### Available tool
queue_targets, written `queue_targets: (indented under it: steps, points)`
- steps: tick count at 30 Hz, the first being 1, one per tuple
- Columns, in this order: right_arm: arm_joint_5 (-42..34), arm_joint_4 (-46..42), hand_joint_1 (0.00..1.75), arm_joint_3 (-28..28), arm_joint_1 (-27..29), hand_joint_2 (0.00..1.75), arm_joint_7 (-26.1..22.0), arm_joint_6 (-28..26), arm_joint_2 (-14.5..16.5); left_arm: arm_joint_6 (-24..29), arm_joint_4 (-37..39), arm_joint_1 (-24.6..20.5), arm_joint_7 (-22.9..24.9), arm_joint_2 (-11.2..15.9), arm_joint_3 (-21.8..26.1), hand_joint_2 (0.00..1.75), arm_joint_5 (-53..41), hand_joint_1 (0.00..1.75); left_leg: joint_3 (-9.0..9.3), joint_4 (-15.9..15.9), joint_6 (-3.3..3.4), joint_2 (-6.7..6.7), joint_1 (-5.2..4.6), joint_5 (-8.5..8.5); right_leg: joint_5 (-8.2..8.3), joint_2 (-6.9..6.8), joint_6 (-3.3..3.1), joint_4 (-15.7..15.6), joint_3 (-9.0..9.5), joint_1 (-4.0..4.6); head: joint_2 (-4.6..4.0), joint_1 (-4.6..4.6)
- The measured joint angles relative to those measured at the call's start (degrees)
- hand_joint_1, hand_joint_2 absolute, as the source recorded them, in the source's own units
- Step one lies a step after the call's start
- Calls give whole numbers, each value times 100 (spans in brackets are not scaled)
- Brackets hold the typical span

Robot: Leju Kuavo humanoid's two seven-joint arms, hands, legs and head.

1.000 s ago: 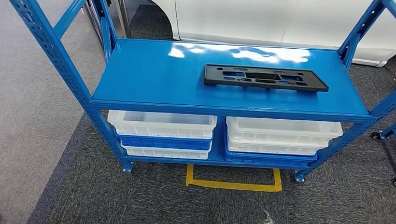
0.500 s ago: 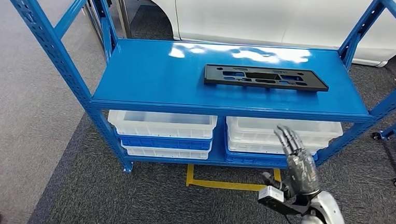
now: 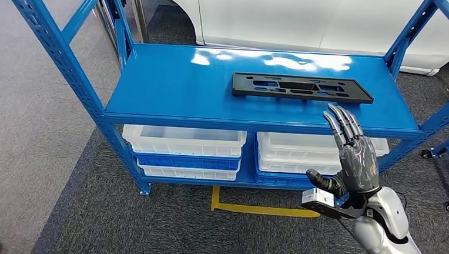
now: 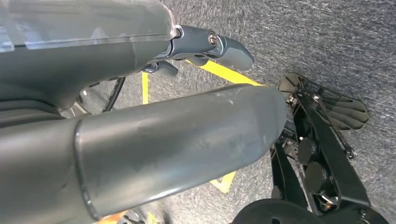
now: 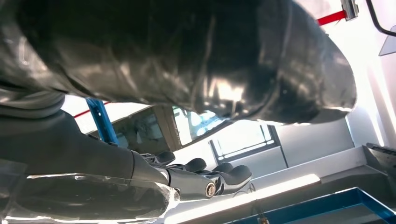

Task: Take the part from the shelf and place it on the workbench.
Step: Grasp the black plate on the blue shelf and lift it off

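The part (image 3: 301, 87) is a long, flat black piece with holes cut in it. It lies flat on my blue shelf (image 3: 171, 88), toward the right.

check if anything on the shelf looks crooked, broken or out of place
Nothing stands out. The black part lies flat and square on the blue shelf, the bins below are stacked evenly, and the right hand is raised, empty, in front of the shelf.

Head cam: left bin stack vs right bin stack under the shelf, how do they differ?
The left bin stack runs white, blue, white from the top; the right bin stack has white bins above one blue bin at the bottom. The left stack is fully visible, while the right hand partly covers the right stack. Both sit side by side on the lower shelf.
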Motion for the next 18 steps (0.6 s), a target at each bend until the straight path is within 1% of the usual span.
queue_targets:
  steps: [2,5,10,14,18]
  points:
    - [141,2,0,30,-27,0,71,-20,0,16,0,0,5,-20,1,0,9,0,-2,0,0,0,0,0,0,-1,0,0,0,0,0,0]
    - [579,33,0,128,-130,0,310,-81,-1,60,0,-2,9,-55,-1,0,47,0,-5,0,0,1,0,0,0,0,0,1,0,1,0,0]
    - [1353,333,0,504,-461,0,734,-153,-2,128,0,-12,23,-120,-1,0,112,0,1,0,1,-1,0,1,0,-1,0,1,0,2,0,-1]
    - [1392,609,0,778,-657,0,881,-199,-3,147,0,-16,25,-153,-2,0,148,0,2,1,1,-2,0,1,0,-2,0,1,-1,2,0,0]
    - [1348,747,0,894,-714,0,941,-286,-32,152,0,-17,25,-174,-7,0,190,0,6,2,1,-2,0,1,0,-2,0,1,-3,1,0,0]
